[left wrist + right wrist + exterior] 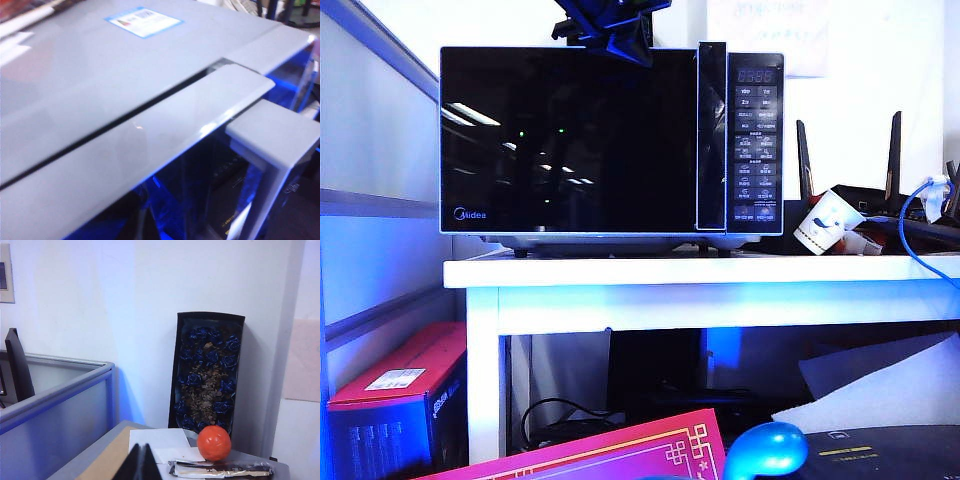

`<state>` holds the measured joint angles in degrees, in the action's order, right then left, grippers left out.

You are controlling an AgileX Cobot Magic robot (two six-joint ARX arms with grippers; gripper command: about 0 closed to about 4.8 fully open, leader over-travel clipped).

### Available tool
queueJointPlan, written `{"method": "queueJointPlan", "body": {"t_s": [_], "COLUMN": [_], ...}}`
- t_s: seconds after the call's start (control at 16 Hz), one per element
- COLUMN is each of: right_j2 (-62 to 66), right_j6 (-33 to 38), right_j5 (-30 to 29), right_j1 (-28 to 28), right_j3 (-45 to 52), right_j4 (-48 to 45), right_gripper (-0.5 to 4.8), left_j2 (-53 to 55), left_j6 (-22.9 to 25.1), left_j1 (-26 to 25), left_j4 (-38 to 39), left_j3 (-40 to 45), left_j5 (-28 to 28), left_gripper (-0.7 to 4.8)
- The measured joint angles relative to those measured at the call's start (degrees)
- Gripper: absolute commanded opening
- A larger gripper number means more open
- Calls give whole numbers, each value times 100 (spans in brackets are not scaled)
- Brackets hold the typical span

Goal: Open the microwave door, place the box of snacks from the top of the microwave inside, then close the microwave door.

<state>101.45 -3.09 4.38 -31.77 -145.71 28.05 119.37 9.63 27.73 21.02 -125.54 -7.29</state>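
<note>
Black glass fills the front of the microwave (610, 140), which stands on a white table (700, 272) with its door (570, 140) shut flush against the body. The black bar handle (711, 135) runs upright along the door's right edge, just beside the touch-button panel (755, 145) with its small display. A "Midea" logo sits at the door's lower left corner.

The box of snacks cannot be made out in any view. The left wrist view looks down on the oven's grey top (100, 75), with a blue-and-white sticker (143, 21) lying on it and a dark seam between the top panel and the door's upper edge.

The left gripper (615, 25) hangs just above the microwave's top edge, near the middle; it shows only as a dark shape, and whether its jaws are apart or together cannot be told.

The right gripper (140, 462) is away from the oven, its two dark fingers pressed together on nothing. Beyond it lie an orange ball (214, 442), white paper and a flat packet, and a dark box of blue flowers (207, 375) leans against the wall.

Beside the microwave on the table rests a tipped paper cup (823, 222), with a router (880, 190) behind it.
</note>
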Motion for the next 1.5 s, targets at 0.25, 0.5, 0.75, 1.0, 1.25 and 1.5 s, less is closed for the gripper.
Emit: {"method": "queueJointPlan", "body": {"t_s": [0.25,0.5,0.75,1.0,1.25,1.5], "right_j2": [0,-28,-627,-1631,-2518,-2686], "right_j6": [0,-144,-337,-490,-754,-776], "right_j5": [0,13,380,721,717,581], "right_j1": [2,2,2,2,2,2], "right_j3": [0,-2,-2,-24,-48,22], "right_j4": [-22,-22,15,796,1919,2800], "right_gripper": [-1,-1,-1,-1,-1,-1], "left_j2": [-4,-229,-1753,-3790,-5536,-6830], "left_j6": [-7,-28,-79,-149,-133,-133], "left_j1": [22,-22,-83,-74,-76,-76], "left_j4": [-76,81,55,791,2782,4581], "left_j3": [-4,11,-4,-37,-35,-31], "left_j5": [542,487,221,59,356,957], "left_gripper": [-6,-6,-6,-6,-6,-6]}}
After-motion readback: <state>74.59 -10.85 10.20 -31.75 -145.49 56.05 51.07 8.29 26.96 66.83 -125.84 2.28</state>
